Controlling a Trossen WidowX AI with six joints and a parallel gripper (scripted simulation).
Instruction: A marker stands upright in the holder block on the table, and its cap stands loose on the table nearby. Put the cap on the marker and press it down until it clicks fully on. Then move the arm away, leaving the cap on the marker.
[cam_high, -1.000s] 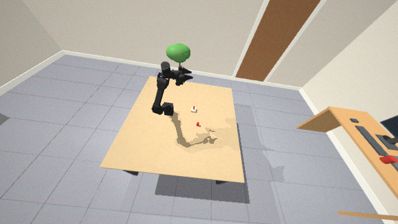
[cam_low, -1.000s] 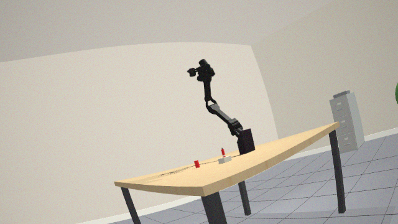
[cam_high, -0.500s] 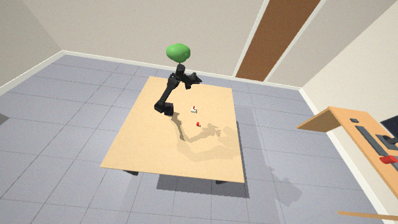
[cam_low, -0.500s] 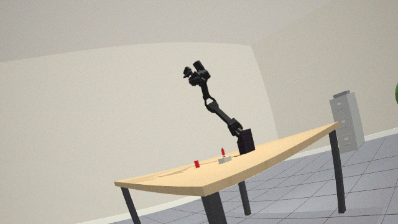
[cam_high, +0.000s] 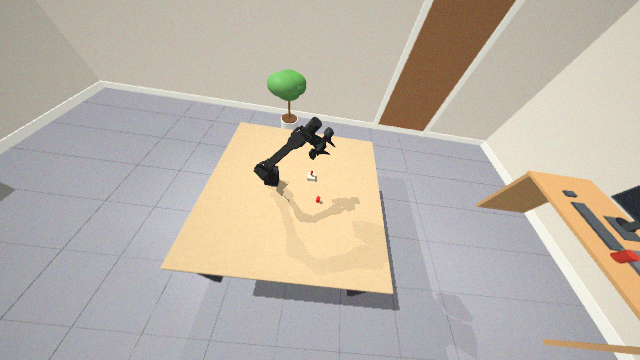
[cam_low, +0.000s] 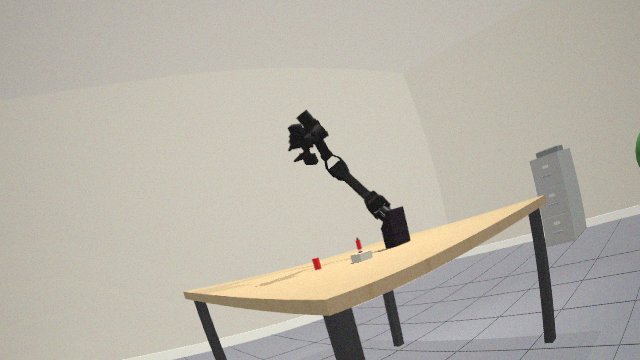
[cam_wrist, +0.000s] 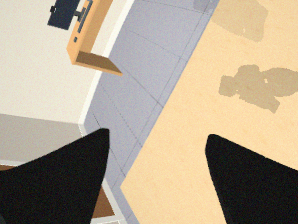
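The red marker (cam_high: 312, 173) (cam_low: 358, 245) stands upright in the white holder block (cam_high: 312, 178) (cam_low: 361, 257), its dark tip up and uncapped. The red cap (cam_high: 318, 199) (cam_low: 316, 263) stands apart from the block on the table (cam_high: 240, 225) (cam_low: 425, 255). My gripper (cam_high: 331, 149) (cam_low: 292, 155) (cam_wrist: 158, 140) is open and empty, high above the table and well away from both marker and cap. Neither marker nor cap shows in the wrist view.
The arm's base (cam_high: 270, 176) (cam_low: 396, 228) stands on the table, near the holder block. A potted plant (cam_high: 287, 85) is on the floor behind the table. A desk (cam_high: 565, 200) (cam_wrist: 92, 35) is off to the side, and a filing cabinet (cam_low: 560, 195) stands beyond the table.
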